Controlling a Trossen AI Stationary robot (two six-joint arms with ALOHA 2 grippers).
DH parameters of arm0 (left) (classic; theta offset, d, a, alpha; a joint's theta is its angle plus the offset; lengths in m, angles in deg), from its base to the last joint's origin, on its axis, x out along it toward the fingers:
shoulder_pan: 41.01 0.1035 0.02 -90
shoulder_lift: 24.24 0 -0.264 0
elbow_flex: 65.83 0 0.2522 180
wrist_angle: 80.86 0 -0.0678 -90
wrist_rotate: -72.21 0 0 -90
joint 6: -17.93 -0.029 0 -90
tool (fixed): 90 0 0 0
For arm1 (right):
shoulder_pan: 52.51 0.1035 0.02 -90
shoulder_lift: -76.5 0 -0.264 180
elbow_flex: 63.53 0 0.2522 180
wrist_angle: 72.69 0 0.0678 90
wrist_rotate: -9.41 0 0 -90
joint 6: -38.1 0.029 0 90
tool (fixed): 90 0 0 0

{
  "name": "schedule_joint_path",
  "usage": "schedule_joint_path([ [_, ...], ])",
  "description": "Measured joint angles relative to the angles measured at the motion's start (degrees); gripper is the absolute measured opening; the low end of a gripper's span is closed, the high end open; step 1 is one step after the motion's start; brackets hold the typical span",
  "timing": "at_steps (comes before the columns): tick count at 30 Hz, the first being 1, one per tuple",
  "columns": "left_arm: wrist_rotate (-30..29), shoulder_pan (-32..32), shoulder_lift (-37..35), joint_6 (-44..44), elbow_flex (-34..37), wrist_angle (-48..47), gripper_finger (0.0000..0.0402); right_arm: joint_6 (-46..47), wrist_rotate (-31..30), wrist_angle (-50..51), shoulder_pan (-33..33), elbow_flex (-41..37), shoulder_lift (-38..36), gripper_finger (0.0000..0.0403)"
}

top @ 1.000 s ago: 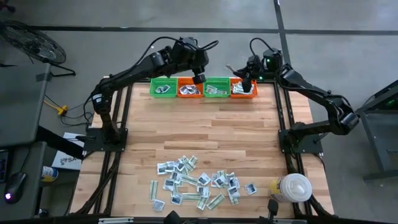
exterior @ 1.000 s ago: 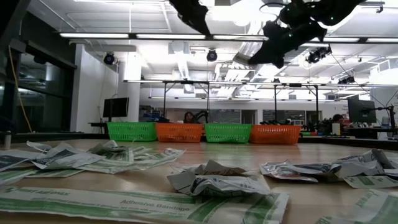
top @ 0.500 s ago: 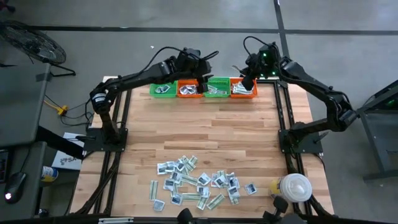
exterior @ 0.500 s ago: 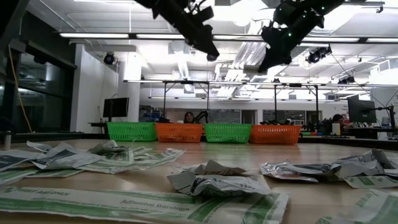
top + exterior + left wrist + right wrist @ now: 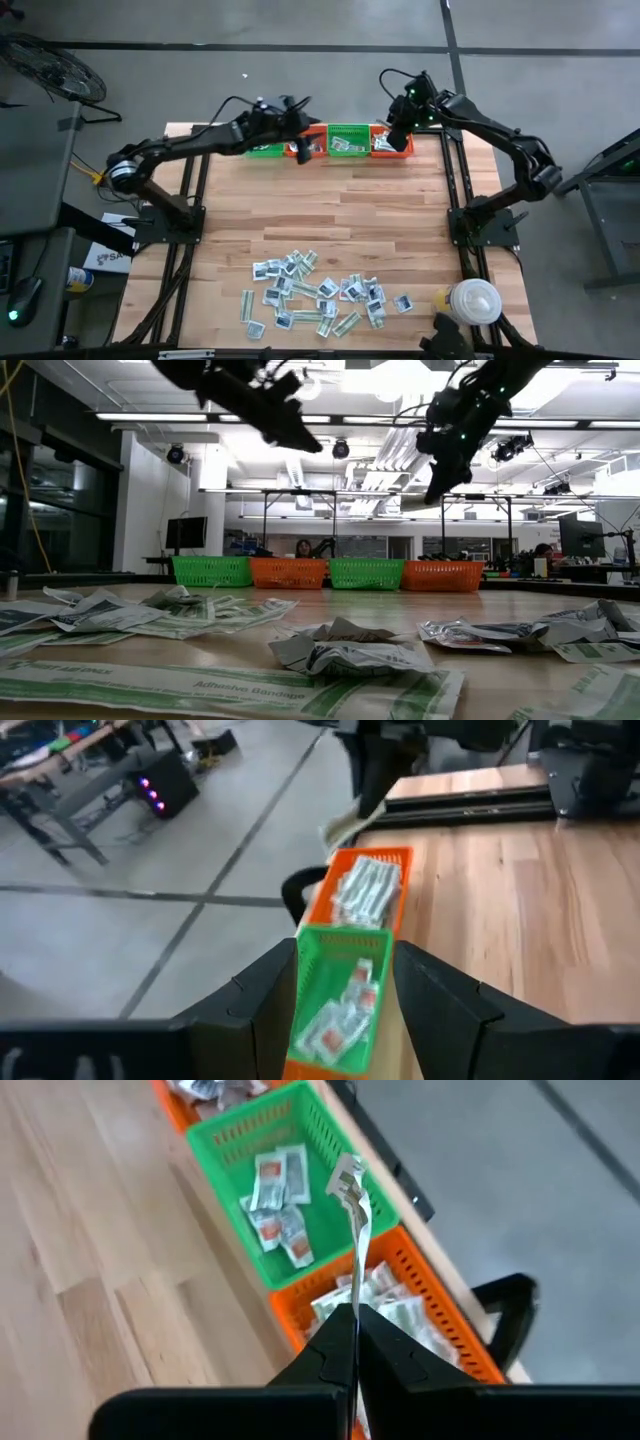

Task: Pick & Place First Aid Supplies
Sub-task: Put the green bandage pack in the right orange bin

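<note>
Right wrist: packet (image 5: 352,1210) edge-on in pincer (image 5: 355,1320)

In the high view the left arm hides part of the second basket (image 5: 300,146), the round container (image 5: 473,302) is clear of the bottom edge, and print on the packets (image 5: 318,293) is too small to read.

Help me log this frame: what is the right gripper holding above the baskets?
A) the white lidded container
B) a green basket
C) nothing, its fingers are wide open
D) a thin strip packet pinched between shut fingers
D: in the right wrist view the right gripper is shut on a narrow strip packet, which sticks out edge-on over the orange basket and green basket.
</note>
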Motion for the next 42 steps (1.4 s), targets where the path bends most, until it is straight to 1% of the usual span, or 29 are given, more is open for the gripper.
schedule_joint_path([
  [2, 0.91, 0.93, -3.05, 0.81, 4.19, 2.79, 0.0163, 0.00, 0.09, 0.82, 0.00, 0.00, 1.28, 0.0000],
  [5, 5.19, 2.46, -7.07, 2.61, 9.71, 8.71, 0.0163, -0.07, 0.59, 2.46, -0.34, 0.00, 3.15, 0.0000],
  [9, 10.50, 5.16, -11.46, 5.09, 16.52, 14.22, 0.0163, 0.04, 1.19, 3.67, -0.93, 0.00, 6.27, 0.0000],
  [13, 15.84, 8.65, -14.88, 8.16, 21.79, 18.92, 0.0163, 0.43, 1.62, 4.23, -1.73, 0.00, 9.27, 0.0000],
  [16, 20.04, 10.95, -16.45, 9.90, 24.77, 21.64, 0.0163, 0.42, 0.71, 4.57, -2.45, -0.02, 11.68, 0.0000],
  [21, 26.74, 13.71, -17.30, 11.31, 26.32, 23.14, 0.0163, 0.42, -0.80, 5.05, -3.90, -0.02, 13.77, 0.0000],
  [27, 28.90, 13.66, -17.28, 10.77, 26.45, 23.30, 0.0163, 0.78, -2.72, 4.72, -4.52, -0.02, 13.99, 0.0001],
  [29, 29.56, 13.68, -17.28, 10.18, 26.47, 23.13, 0.0163, 1.32, -2.74, 4.64, -4.52, -0.02, 14.00, 0.0008],
  [32, 30.13, 13.68, -17.28, 9.77, 26.47, 23.15, 0.0163, 2.69, -2.79, 4.66, -4.52, -0.02, 14.01, 0.0030],
  [35, 31.90, 13.68, -17.26, 9.51, 26.47, 23.06, 0.0163, 4.56, -4.34, 4.66, -4.49, -0.02, 14.01, 0.0060],
  [39, 33.20, 13.66, -17.23, 9.28, 26.47, 22.62, 0.0162, 7.87, -4.89, 4.57, -4.48, -0.02, 14.01, 0.0101],
  [42, 34.12, 13.68, -17.23, 8.58, 26.47, 22.35, 0.0162, 10.08, -4.87, 4.12, -4.46, -0.02, 13.63, 0.0121],
])
